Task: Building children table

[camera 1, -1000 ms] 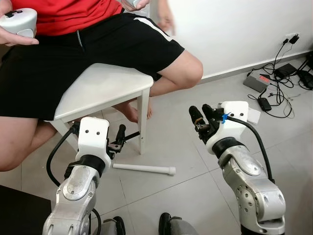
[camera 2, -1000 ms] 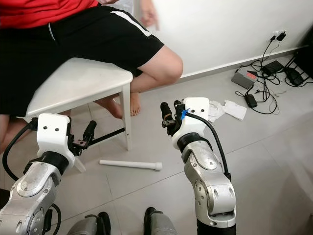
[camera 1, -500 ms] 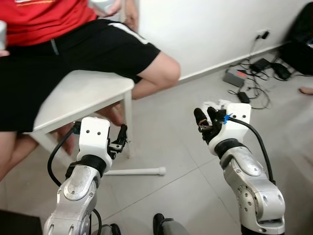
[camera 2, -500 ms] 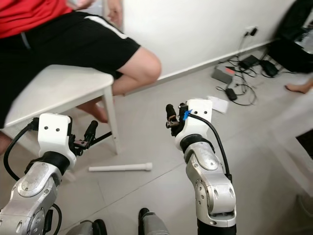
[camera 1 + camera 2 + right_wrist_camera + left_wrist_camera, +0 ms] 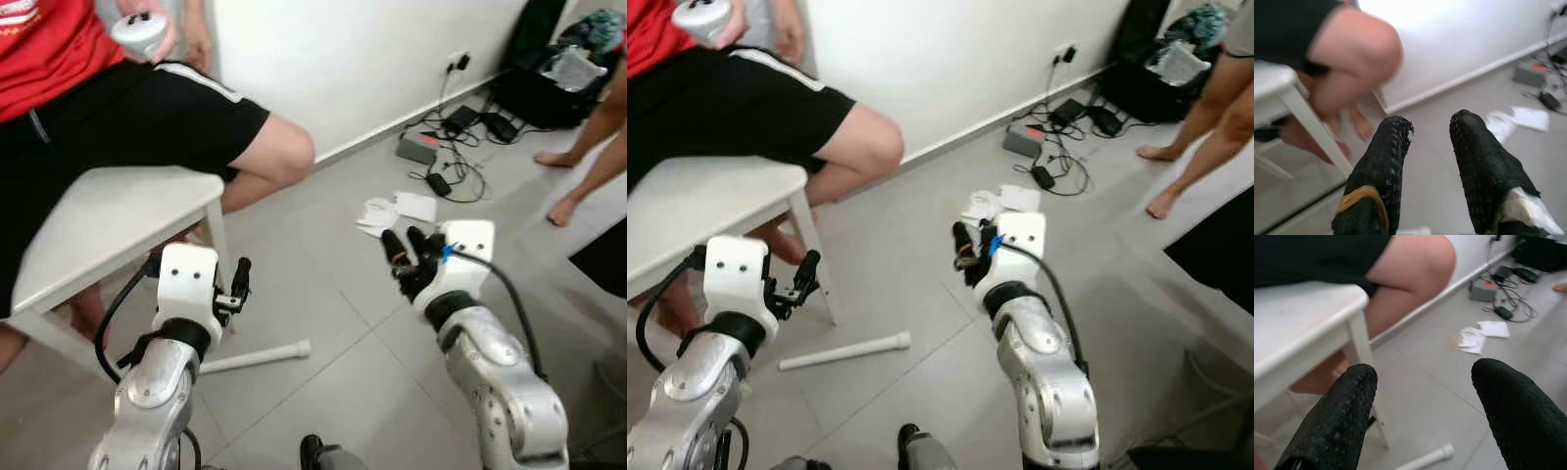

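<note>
The white table leg (image 5: pixel 257 356) is lying on the tiled floor (image 5: pixel 323 294), below and between the two raised grippers, touching neither. The left gripper (image 5: pixel 1422 396) is hanging near the white table (image 5: pixel 108 230) where a person (image 5: pixel 147 108) is sitting, its jaws spread wide and empty. The right gripper (image 5: pixel 1427 147) is hovering apart, jaws parted, holding nothing.

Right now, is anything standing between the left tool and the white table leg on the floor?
Nothing visible does. The left tool hangs open above the white leg, with bare floor tile between.
</note>
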You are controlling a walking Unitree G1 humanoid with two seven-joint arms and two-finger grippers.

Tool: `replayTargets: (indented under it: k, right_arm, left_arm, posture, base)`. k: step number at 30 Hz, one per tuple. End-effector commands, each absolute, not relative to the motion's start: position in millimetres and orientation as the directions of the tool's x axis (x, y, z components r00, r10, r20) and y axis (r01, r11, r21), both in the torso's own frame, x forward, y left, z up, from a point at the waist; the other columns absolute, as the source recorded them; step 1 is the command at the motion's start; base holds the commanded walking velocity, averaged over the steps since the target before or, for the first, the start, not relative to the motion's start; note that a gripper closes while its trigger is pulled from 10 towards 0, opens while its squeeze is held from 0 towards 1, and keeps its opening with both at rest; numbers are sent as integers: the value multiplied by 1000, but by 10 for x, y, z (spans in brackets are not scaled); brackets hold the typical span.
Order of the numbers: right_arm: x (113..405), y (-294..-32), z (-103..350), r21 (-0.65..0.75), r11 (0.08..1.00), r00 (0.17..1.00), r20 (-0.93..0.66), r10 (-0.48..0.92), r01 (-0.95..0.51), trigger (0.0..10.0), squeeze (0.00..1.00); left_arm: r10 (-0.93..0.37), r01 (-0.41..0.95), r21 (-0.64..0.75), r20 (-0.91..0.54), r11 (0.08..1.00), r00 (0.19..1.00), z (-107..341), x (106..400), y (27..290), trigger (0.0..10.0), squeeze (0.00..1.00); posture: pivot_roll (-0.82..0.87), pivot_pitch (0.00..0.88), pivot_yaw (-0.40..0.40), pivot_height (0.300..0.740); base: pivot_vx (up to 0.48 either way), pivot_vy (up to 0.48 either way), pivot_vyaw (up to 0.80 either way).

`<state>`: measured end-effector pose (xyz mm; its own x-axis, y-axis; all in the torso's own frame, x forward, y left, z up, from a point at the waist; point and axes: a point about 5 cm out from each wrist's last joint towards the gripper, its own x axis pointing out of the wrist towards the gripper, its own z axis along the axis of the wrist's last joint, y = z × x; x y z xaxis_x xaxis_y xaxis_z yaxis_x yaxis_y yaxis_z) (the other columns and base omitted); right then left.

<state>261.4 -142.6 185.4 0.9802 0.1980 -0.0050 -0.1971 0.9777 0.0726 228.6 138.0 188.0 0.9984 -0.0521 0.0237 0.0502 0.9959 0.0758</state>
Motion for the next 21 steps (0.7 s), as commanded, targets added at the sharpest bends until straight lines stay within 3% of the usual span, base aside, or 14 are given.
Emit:
replayTargets:
  k: [1, 10, 21]
  right_arm:
    - [2579, -1423, 1799, 60, 976, 978, -11, 208, -207, 10000, 0]
    - [2405, -1347, 1559, 50, 975, 971, -91, 222, -218, 10000, 0]
    - [2411, -1348, 1515, 36, 977, 973, -91, 213, -211, 10000, 0]
  left_arm:
    - [-64, 64, 82, -1, 995, 998, 1807, 2245, 1385, 10000, 0]
    - [-46, 50, 60, -71, 997, 996, 1615, 2117, 1415, 10000, 0]
    - [-32, 37, 53, -83, 998, 996, 1566, 2094, 1435, 10000, 0]
  posture:
    - [36, 204, -88, 740]
    - [37, 205, -87, 740]
    - [37, 215, -94, 740]
  base:
    - [0, 0, -800]
    - [0, 0, -800]
    - [0, 0, -800]
